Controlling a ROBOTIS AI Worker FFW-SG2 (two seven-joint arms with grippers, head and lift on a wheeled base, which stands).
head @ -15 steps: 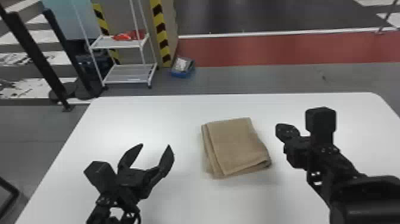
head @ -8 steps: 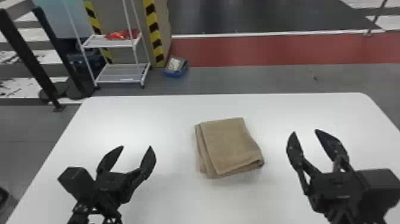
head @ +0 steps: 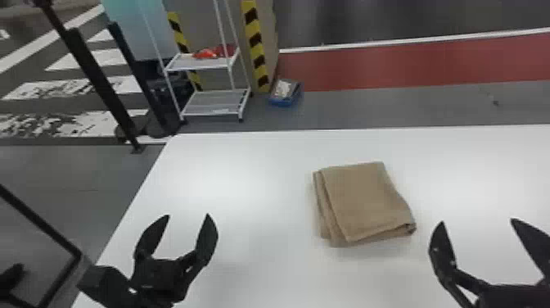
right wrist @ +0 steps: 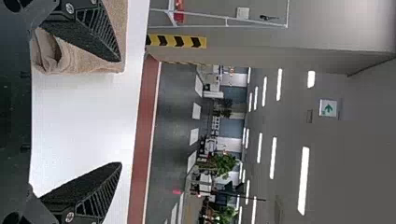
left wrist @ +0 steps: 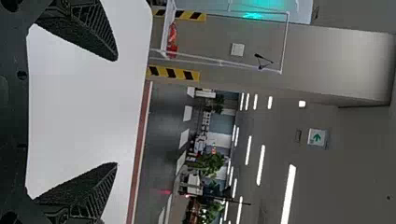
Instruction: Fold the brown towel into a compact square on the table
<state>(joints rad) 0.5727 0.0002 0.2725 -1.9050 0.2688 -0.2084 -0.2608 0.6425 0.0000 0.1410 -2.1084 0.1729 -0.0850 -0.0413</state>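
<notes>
At nine o'clock from the brown towel [head: 368, 200], the left gripper [head: 188, 215] gapes, empty; at three, the right gripper [head: 478, 221] does likewise. The towel slants from eleven to five (its long axis barely the longer) on the white table [head: 245, 184]; beyond, at ten, stands a white rack [head: 215, 101]. Plain, nearly square, it shows layered edges at nine.

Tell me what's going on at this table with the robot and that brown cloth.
Nothing is being handled. The brown towel lies folded in layers into a rough square on the white table. The left gripper and right gripper are open and empty, one to each side of it. The folding looks about done.
</notes>
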